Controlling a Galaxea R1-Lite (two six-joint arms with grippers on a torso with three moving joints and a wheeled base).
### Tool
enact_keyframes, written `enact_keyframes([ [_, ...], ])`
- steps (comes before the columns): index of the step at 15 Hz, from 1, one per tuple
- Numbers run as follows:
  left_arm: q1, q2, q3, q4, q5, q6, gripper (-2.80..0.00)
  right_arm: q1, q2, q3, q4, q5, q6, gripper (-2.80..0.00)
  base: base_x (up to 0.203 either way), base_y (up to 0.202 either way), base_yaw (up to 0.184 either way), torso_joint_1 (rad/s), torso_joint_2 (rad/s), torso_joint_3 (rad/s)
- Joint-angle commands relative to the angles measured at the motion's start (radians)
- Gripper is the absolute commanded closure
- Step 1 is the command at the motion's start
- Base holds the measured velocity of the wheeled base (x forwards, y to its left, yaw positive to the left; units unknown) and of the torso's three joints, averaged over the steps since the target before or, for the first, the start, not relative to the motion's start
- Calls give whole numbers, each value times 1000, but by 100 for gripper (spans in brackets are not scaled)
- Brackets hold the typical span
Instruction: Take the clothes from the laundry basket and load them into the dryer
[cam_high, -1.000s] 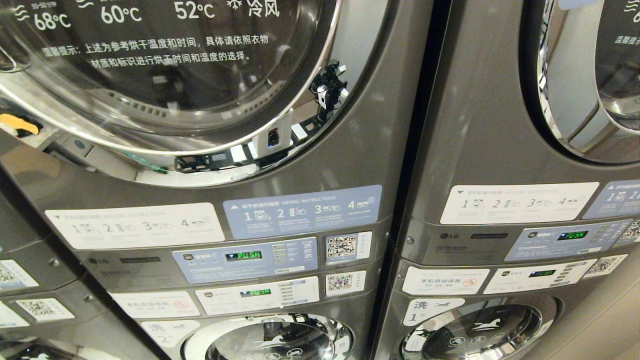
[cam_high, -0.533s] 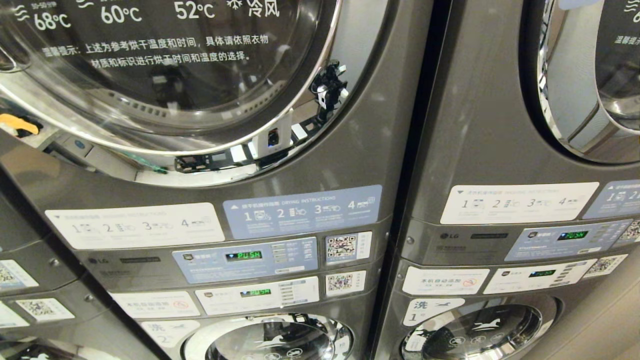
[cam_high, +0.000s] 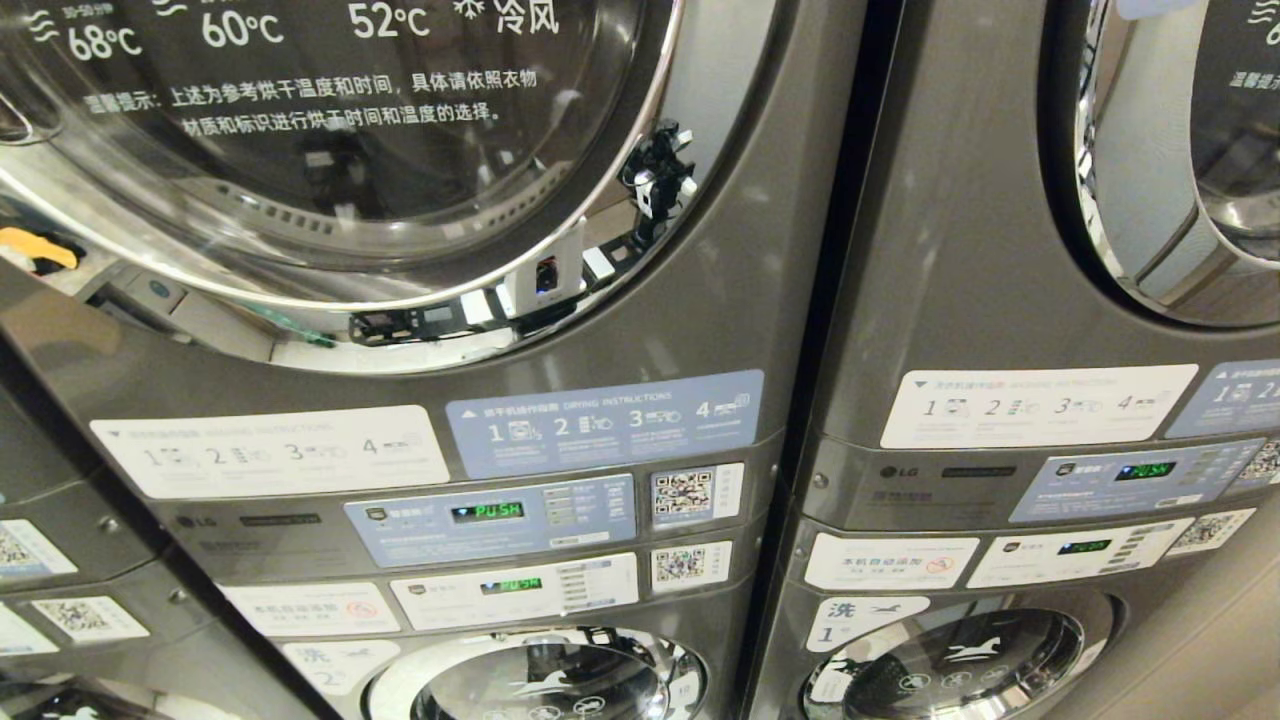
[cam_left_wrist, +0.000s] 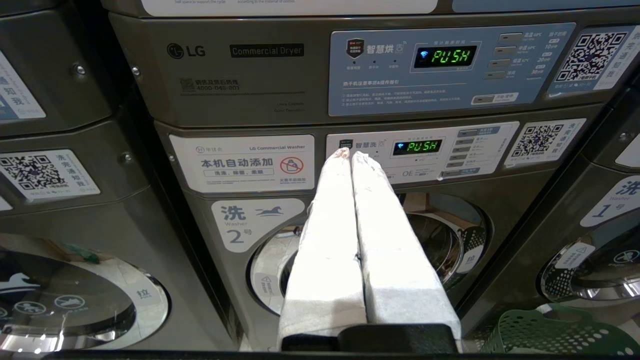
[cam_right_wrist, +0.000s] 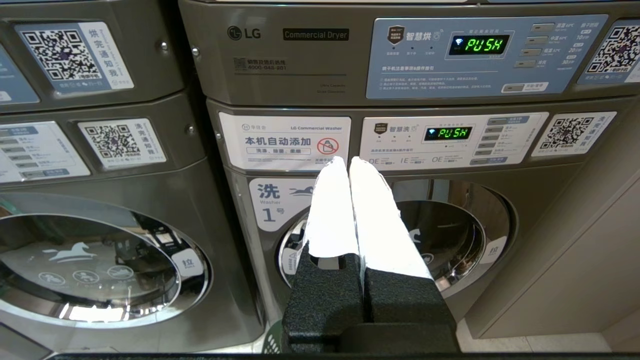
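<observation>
We are at the very start: both arms hang low in front of the stacked grey machines, and neither holds anything. The left gripper (cam_left_wrist: 350, 156) has its white-wrapped fingers pressed together, empty, pointing at the panel of washer number 2. The right gripper (cam_right_wrist: 347, 161) is likewise closed on nothing, aimed at washer number 1.

The laundry basket (cam_left_wrist: 545, 335) shows only as a green latticed corner at the lower right of the left wrist view, on the floor before the machines; a sliver of green also peeks at the bottom edge of the right wrist view. We cannot see any clothes in it from here.

The dryer door (cam_high: 330, 150), the large round glass with temperature lettering, fills the upper left of the head view and looks shut. So our judgement is that we first need that door open, then must part the fingers before reaching down into the basket. We should pinch well into the fabric so that no sleeve trails on the way up.

The room is tight: a wall of glossy metal fronts with stickers, QR codes and green "PUSH" displays (cam_left_wrist: 444, 56), and pale floor at the lower right of the right wrist view.
</observation>
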Motion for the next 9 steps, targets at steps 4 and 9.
enact_keyframes([
  [4, 0, 0, 2, 0, 0, 0, 0, 0, 0, 0, 0, -1, 0, 0, 0, 0, 0, 0, 0, 0],
  [9, 0, 0, 2, 0, 0, 0, 0, 0, 0, 0, 0, 1, 0, 0, 0, 0, 0, 0, 0, 0],
])
